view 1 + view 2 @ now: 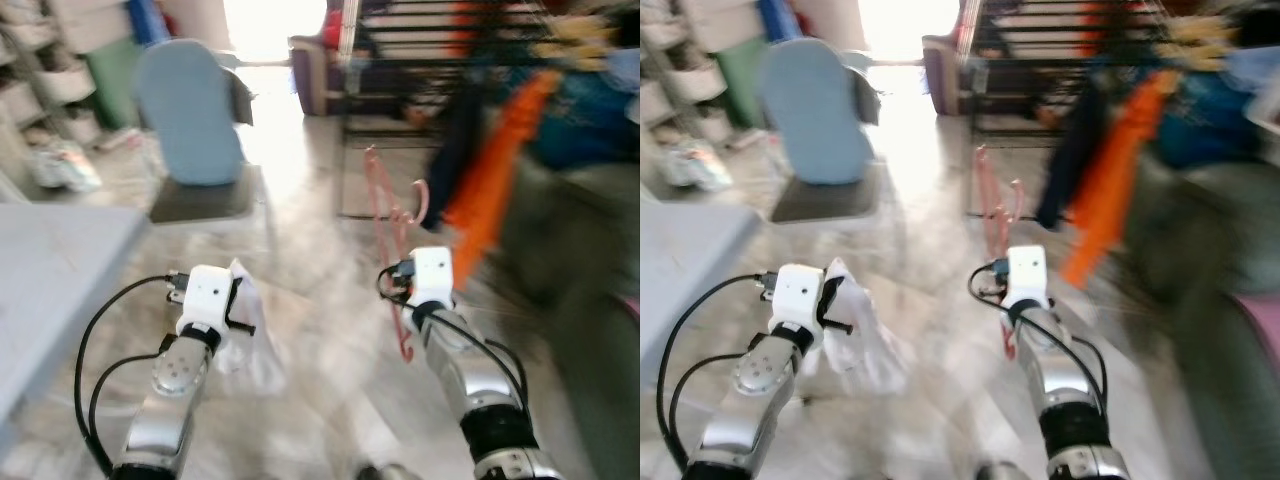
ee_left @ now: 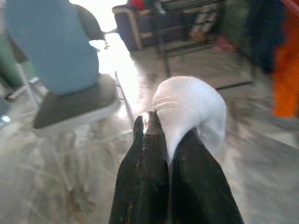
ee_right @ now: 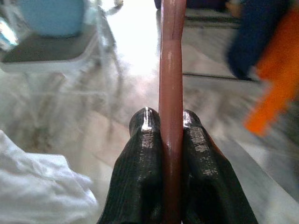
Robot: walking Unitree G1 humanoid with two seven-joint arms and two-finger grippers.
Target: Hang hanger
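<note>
The pale marbled stone floor (image 1: pixel 330 330) spreads under everything, smeared by camera blur. Ahead to the right stands a black metal drying rack (image 1: pixel 440 60) hung with clothes, among them a bright orange garment (image 1: pixel 495 180) and a dark navy one (image 1: pixel 460 140) beside it. Ahead to the left is a light blue padded chair with a dark seat (image 1: pixel 190 115), and a grey table top (image 1: pixel 50 270) runs along the left edge of the head views. A dark purple sofa (image 1: pixel 315 70) sits further back by the bright doorway.

The right gripper (image 3: pixel 170 123) is clenched on a thin pink plastic clothes hanger (image 1: pixel 395 215); the hanger's bar runs straight up between the two black fingers (image 3: pixel 142 140), and in the head views the hanger stands upright above the right wrist, in the air short of the rack, its hook near the orange garment.

The left gripper (image 2: pixel 166 133) is closed on a white crumpled cloth (image 2: pixel 189 107), which bulges out past the fingertips and droops beside the left wrist (image 1: pixel 245 320)
</note>
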